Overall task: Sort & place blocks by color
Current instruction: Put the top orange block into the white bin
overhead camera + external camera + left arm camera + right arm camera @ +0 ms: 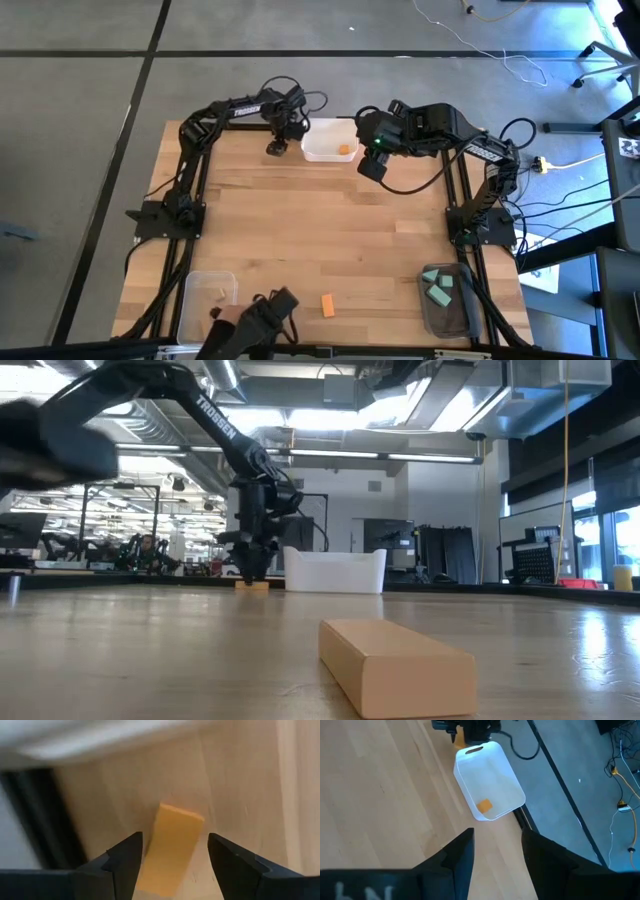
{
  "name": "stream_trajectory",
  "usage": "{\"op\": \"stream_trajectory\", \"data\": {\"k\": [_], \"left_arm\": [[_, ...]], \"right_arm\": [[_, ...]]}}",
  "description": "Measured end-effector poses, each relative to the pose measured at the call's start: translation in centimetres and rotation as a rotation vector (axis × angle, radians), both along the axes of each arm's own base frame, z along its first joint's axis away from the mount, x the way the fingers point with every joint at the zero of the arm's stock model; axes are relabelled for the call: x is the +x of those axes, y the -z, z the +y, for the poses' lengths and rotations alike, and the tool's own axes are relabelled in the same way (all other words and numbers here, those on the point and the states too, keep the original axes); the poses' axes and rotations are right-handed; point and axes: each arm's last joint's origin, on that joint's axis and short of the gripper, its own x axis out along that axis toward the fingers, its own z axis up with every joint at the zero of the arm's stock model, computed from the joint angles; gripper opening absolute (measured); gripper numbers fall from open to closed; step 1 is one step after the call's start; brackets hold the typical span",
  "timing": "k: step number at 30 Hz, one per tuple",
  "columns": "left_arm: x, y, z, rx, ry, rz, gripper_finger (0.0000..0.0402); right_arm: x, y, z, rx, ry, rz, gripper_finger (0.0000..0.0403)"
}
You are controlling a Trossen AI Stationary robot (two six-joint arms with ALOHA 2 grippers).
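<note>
An orange bar (176, 831) lies flat on the table near the far edge, just left of the white bin (322, 152). My left gripper (277, 148) hangs over it, open, with a finger on either side of the bar (175, 856); in the low view it points down (250, 568). The bin holds one orange cube (484, 805). My right gripper (371, 168) hovers open to the right of the bin (497, 851), holding nothing. A second orange bar (327, 305) lies by the near edge (395, 665).
A clear bin (192, 300) at the near left corner holds a tan block. A dark grey bin (430, 312) at the near right holds teal blocks (440, 288). A dark mount (262, 318) stands at the near edge. Bare wood spans the table's middle.
</note>
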Motion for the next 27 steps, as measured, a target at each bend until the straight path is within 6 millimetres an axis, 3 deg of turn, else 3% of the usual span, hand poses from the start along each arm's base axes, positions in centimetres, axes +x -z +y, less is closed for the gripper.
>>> {"op": "stream_trajectory", "data": {"k": [10,16,18,24,27], "left_arm": [[0.0,1.7,-1.1,0.072,0.069,0.058,0.021],[0.7,1.9,-2.0,0.107,0.083,0.111,0.0123],[0.9,1.9,-2.2,0.116,0.063,0.122,0.0114],[1.5,0.5,-2.3,0.078,-0.034,0.149,0.0114],[1.9,-1.5,-2.0,0.068,-0.069,0.146,0.0114]], "right_arm": [[0.0,0.0,0.0,-0.003,-0.003,0.003,0.0165],[0.0,0.0,0.0,-0.003,-0.004,0.003,0.0165],[0.0,0.0,0.0,-0.003,-0.004,0.003,0.0165],[0.0,0.0,0.0,-0.008,-0.014,0.009,0.0165],[0.0,0.0,0.0,-0.01,-0.019,0.013,0.0165]]}}
